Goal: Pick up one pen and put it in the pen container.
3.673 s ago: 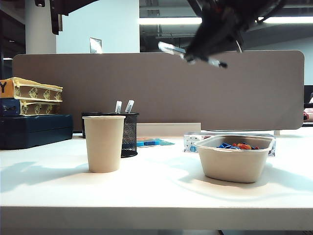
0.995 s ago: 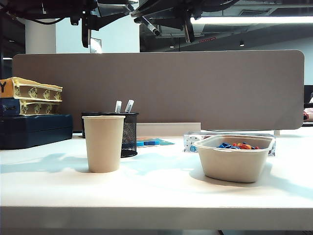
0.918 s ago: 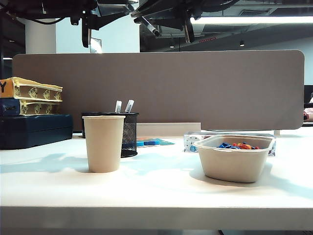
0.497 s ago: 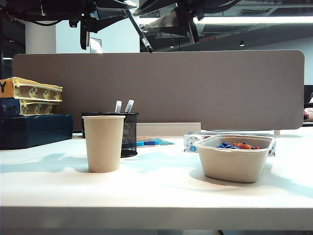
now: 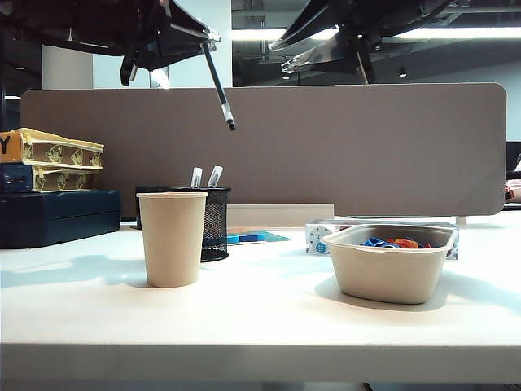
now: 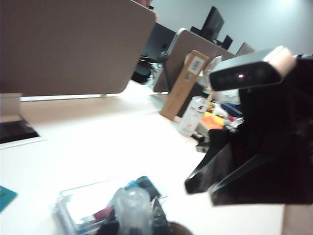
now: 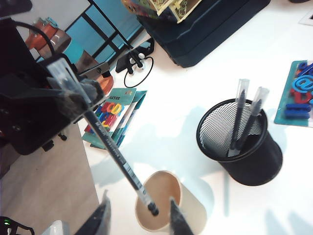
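Observation:
High above the table my left gripper (image 5: 202, 41) is shut on the upper end of a dark pen (image 5: 218, 85), which slants tip-down above the beige paper cup (image 5: 172, 238). In the left wrist view the pen's pale cap (image 6: 130, 203) sits between the jaws of my left gripper (image 6: 133, 226). My right gripper (image 5: 281, 57) hangs open to the right of it, empty. From the right wrist, the pen (image 7: 115, 152) runs from the left gripper (image 7: 73, 98) down between my right gripper's (image 7: 139, 220) spread fingers. The black mesh pen container (image 7: 242, 147) (image 5: 216, 224) holds two pens.
The paper cup (image 7: 168, 205) stands just in front of the container. A beige bowl (image 5: 392, 262) of coloured pieces sits at the right, a clear box (image 5: 319, 236) behind it. A dark case (image 5: 57, 216) with stacked boxes lies at left. A brown partition (image 5: 366, 147) closes the back.
The right gripper has opened, let go of the pen and drawn away to the right. The pen stays in the left gripper and has swung from near level to tip-down.

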You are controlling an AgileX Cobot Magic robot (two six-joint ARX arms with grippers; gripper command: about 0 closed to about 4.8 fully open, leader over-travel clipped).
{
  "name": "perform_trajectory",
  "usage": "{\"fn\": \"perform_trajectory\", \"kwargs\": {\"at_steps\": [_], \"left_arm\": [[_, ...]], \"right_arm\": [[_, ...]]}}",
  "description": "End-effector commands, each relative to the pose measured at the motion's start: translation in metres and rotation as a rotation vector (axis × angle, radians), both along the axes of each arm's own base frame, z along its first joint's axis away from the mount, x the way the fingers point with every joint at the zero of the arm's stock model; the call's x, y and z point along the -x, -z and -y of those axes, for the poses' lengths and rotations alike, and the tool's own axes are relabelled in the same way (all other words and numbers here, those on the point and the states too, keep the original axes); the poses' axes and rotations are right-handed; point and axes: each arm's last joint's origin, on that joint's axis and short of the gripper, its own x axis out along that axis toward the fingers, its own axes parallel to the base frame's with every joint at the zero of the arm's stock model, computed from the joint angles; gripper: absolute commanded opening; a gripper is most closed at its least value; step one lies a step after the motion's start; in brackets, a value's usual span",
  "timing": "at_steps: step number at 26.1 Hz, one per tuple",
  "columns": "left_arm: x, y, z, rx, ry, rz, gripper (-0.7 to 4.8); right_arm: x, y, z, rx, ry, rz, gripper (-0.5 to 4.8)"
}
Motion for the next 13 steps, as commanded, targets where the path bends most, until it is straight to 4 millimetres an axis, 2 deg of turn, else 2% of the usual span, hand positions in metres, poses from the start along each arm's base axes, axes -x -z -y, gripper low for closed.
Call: {"fn": "perform_trajectory", "kwargs": {"at_steps": [1, 8, 13], "left_arm": [[-0.007, -0.002, 0.0, -0.064, -0.031, 0.027, -0.06], [-0.022, -0.021, 0.002, -0.172, -0.145, 0.136, -0.06], [-0.027, -0.013, 0.0, -0.291, -0.278, 0.169, -0.06]], "right_arm": [[0.0, -0.004, 0.004, -0.005, -0.005, 0.029, 1.49], [0.0, -0.004, 0.005, 0.017, -0.007, 0.064, 1.49], [0.002, 0.002, 0.006, 0.077, 0.001, 0.067, 1.49]]}}
